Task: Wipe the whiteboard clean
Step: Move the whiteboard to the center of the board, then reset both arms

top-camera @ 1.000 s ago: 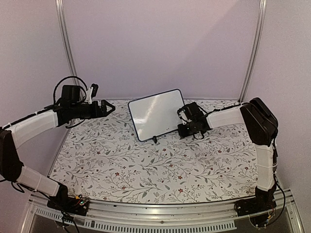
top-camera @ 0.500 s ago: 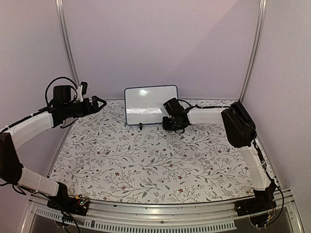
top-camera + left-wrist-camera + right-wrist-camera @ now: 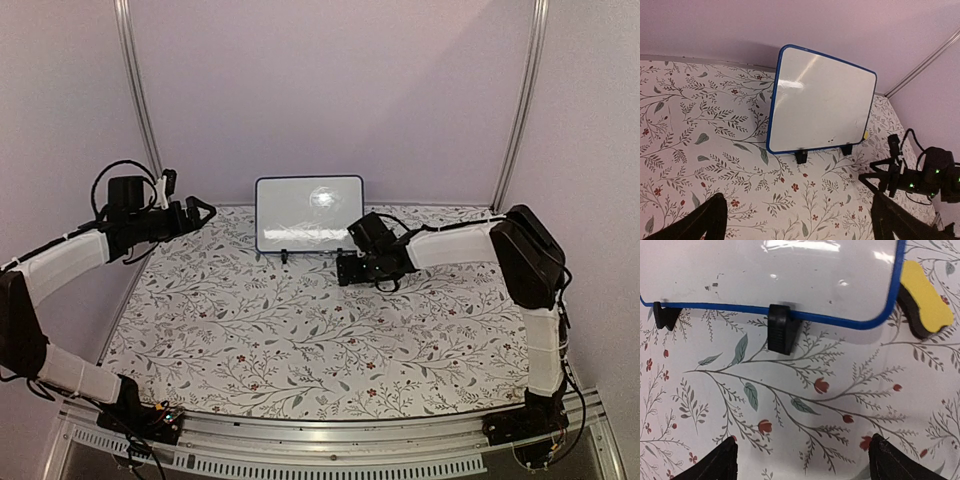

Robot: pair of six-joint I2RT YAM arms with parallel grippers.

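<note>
**Whiteboard upright and almost bare, both grippers spread and holding nothing**

The whiteboard (image 3: 308, 213) is seen standing upright on its two black feet (image 3: 781, 335), just ahead of the right gripper (image 3: 803, 440) and facing it. Its white face is found nearly bare. Only a few small dark specks (image 3: 712, 286) are made out near the lower edge, and glare is caught across the upper part. A blue frame with rounded corners is shown around it in the wrist views. One foot is placed straight ahead of the right gripper, and the other is seen ahead and off to the left side of that wrist view.

A yellow sponge eraser (image 3: 926, 296) with a dark underside is spotted ahead and to the right of the same gripper, lying just beside the board's lower corner. Whether board and eraser touch cannot be told.

The right gripper is held low over the flowered tablecloth (image 3: 300, 340). Its fingers (image 3: 715, 465) are spread wide, and nothing is gripped between them.

Over on the other side, the left gripper (image 3: 799, 200) is held well apart from the board, which is seen ahead of it. Its jaws are likewise spread to the full, and nothing is carried. Beyond the board, the pale wall (image 3: 330, 90) is seen close behind.
</note>
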